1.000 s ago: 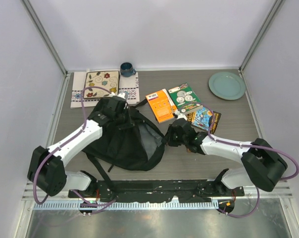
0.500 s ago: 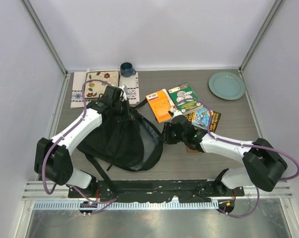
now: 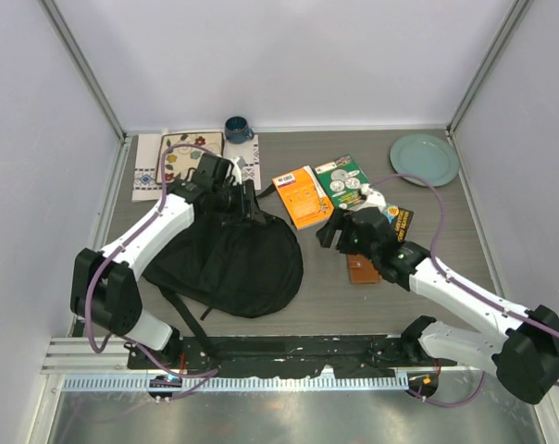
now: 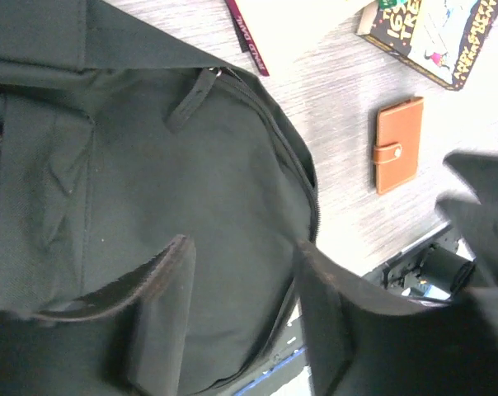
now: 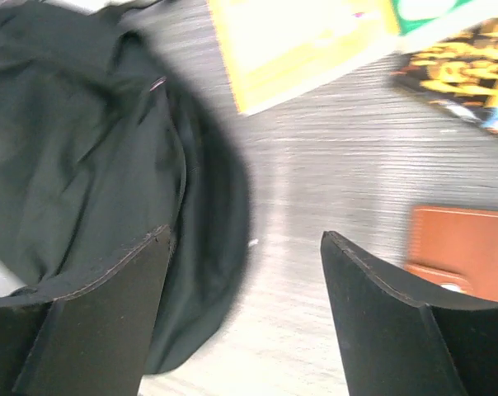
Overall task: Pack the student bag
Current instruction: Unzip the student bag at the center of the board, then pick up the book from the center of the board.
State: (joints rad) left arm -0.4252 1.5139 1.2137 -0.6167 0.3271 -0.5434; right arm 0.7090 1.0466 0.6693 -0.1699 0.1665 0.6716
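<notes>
The student bag (image 3: 226, 264) lies slumped on the table's left half, a big black fabric backpack with a strap trailing toward the near edge. My left gripper (image 3: 249, 202) hovers over the bag's far top edge, open, with only black fabric (image 4: 175, 165) below its jaws (image 4: 245, 280). My right gripper (image 3: 336, 232) is open above bare table just right of the bag (image 5: 84, 148), nothing between its fingers (image 5: 245, 247).
An orange book (image 3: 301, 196), a green book (image 3: 346, 182) and a comic book (image 3: 388, 218) lie beyond the right gripper. A brown wallet (image 3: 361, 270) sits beneath the right arm. A teal plate (image 3: 424, 159), a blue mug (image 3: 237, 129) and a patterned placemat (image 3: 182, 162) line the back.
Both grippers have opened and let go of the bag, whose held-open mouth has collapsed flat. The right gripper has pulled away to the right; the left has shifted toward the bag's far edge.
</notes>
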